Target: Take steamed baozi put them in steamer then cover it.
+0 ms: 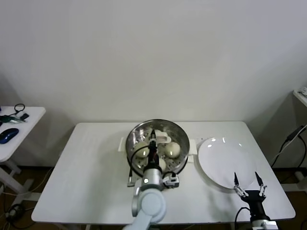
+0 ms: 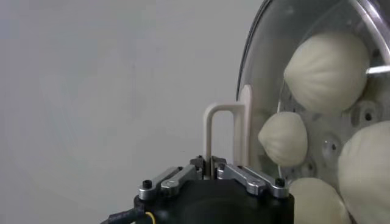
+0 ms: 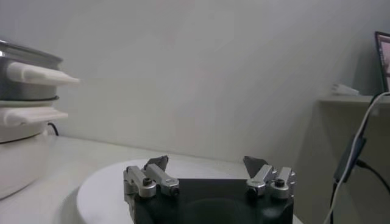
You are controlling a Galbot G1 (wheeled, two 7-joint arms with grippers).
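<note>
The round clear glass cover with a metal rim sits on the round shiny stainless-steel steamer, which stands on the white table near the middle of its far edge. The left gripper is right over the cover's centre, its fingers nearly together on the cream rectangular handle, which rises from between them. Through the glass, 4 smooth cream-white steamed baozi lie on the perforated tray inside the steamer, close beside each other. A flat round white plate lies just beside the steamer toward the table's right edge, with nothing on it. The right gripper hangs over the plate's near rim, close to the table's near right corner, its fingers spread wide and holding nothing. No writing or brand mark is readable on any of these things.
</note>
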